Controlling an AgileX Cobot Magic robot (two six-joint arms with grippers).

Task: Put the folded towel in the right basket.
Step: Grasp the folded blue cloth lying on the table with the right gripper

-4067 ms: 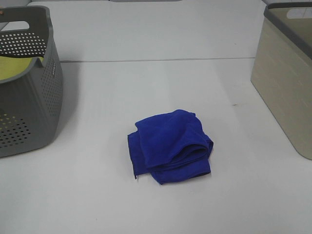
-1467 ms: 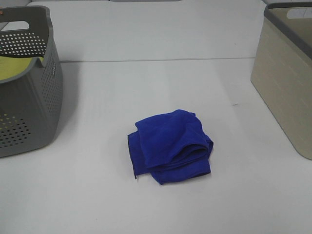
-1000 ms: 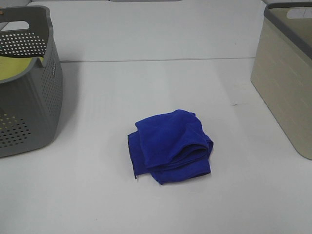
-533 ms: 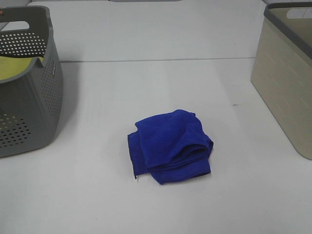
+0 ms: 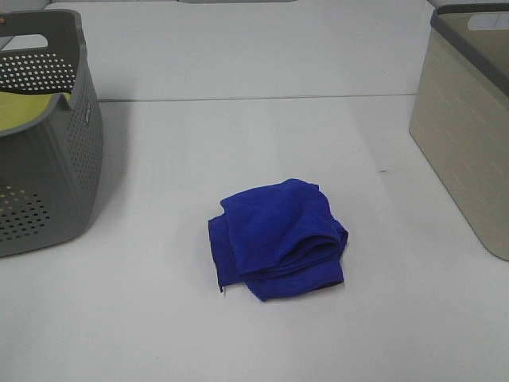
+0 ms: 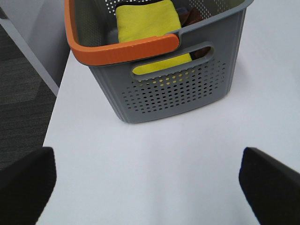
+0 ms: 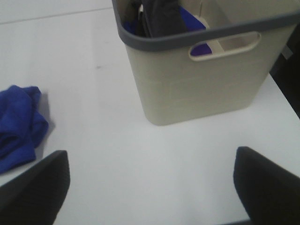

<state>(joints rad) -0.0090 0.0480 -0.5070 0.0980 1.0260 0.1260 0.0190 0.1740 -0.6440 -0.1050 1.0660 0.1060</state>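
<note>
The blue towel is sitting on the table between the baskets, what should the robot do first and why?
Probably bring the right gripper over to the blue towel and lower it for a grasp. The towel lies unheld on the table, apart from the beige basket, and that gripper is open, empty and near that basket.

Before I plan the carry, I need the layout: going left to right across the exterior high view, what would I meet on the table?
grey perforated basket → blue folded towel → beige basket
</note>
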